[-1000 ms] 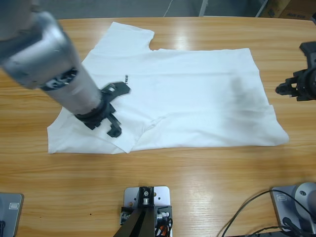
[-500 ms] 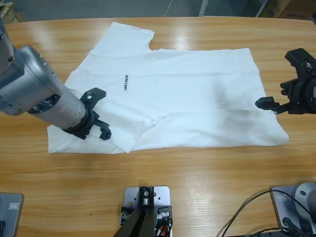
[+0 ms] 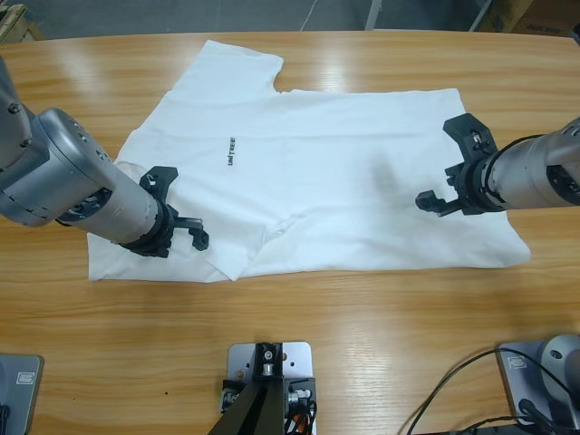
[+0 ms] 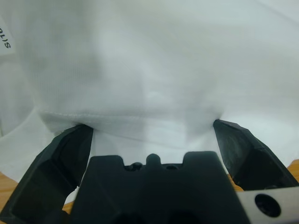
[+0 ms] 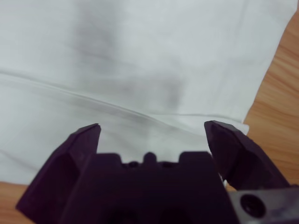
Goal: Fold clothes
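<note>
High view: the shirt (image 3: 317,181) lies flat on the bench (image 3: 362,317), its long axis running left-right, with the neck end toward the left and the hem toward the right. Only this view shows the black lettering (image 3: 232,151) on the chest. The left gripper (image 3: 177,210) sits over the shirt's lower left part, fingers spread wide. The right gripper (image 3: 450,168) sits over the shirt's right part near the hem, fingers also wide.

Left wrist view: the left gripper (image 4: 152,133) has white cloth between its spread fingers, and a stitched edge (image 4: 117,114) crosses just ahead. A label (image 4: 5,39) shows at the upper left, unseen from above.

Right wrist view: the right gripper (image 5: 152,130) frames a long crease (image 5: 93,100), with bare bench (image 5: 280,107) beside the shirt edge.
</note>
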Controlling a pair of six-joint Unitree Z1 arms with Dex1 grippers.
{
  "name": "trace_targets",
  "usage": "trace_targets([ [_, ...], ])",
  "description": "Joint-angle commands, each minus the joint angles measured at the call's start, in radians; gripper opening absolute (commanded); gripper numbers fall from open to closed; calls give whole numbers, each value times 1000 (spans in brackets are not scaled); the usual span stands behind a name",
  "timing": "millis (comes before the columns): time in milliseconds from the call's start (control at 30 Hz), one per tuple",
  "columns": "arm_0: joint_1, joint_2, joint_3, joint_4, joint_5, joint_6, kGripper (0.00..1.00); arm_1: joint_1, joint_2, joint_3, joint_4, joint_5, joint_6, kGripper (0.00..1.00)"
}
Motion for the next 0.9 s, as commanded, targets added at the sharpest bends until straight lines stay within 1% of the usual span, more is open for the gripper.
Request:
trace_targets([
  [33,5,81,85,-18,3,-28,1000,9,63,39,9,10,112,908],
  [233,5,94,92,-17,2,-67,1000,9,133,70,-62,28,158,913],
  [333,5,97,97,-17,-2,-66,1000,4,187,91,-116,77,178,920],
  [433,5,99,95,-17,-24,-62,988,-1,217,99,-124,140,203,954],
  [500,5,102,96,-18,-44,-60,970,-2,217,106,-124,163,217,954],
  [633,5,94,109,-17,-83,-61,964,-17,217,123,-108,198,237,950],
  [900,5,42,202,-17,-131,-66,964,-104,241,112,18,247,265,945],
])
